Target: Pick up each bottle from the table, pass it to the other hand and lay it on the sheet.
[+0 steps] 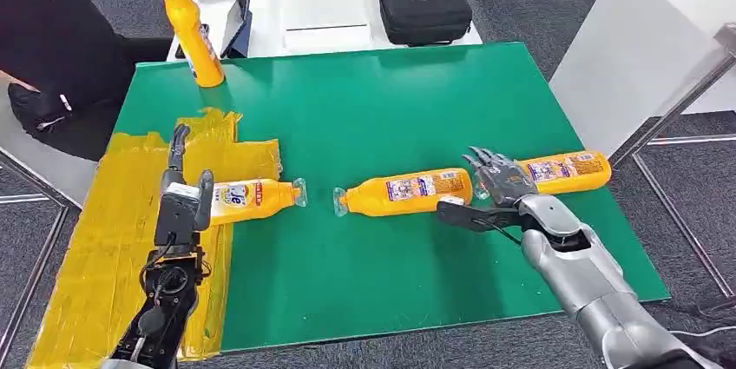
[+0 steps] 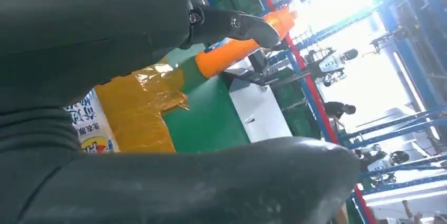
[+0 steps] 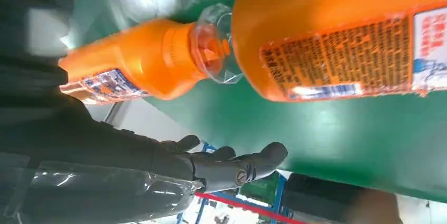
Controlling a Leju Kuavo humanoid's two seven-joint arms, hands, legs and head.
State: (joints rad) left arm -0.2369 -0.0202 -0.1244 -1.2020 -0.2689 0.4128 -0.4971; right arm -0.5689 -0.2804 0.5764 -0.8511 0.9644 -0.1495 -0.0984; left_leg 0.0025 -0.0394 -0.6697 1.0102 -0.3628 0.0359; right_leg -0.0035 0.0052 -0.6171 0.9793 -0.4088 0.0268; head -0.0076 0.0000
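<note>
In the head view, a green table (image 1: 364,239) fills the middle of the frame, with a crinkled yellow sheet (image 1: 104,239) taped over its left part. Four orange bottles are in sight. One standing bottle (image 1: 191,35) is upright at the upper left corner of the table. The left bottle (image 1: 252,199) lies on its side at lower left, its base end on the sheet's right edge and its clear cap pointing right onto the green. The left hand (image 1: 184,195) hovers open above the base end of this bottle, thumb over the label and one dark finger stretched up over the sheet; in the left wrist view the label (image 2: 90,129) shows just beside the thick thumb.

The middle bottle (image 1: 408,189) lies on its side in the centre right of the frame, cap pointing left, nearly meeting the cap of the left bottle with a small gap between. The right bottle (image 1: 568,169) lies beyond it at right, near the table's right edge. The right hand (image 1: 490,191) hovers over the spot where these two meet, fingers spread apart and holding nothing; the right wrist view shows its fingers (image 3: 232,163) extended clear of both bottles.

At the top of the head view, a white table (image 1: 330,4) carries a black case (image 1: 425,11).
</note>
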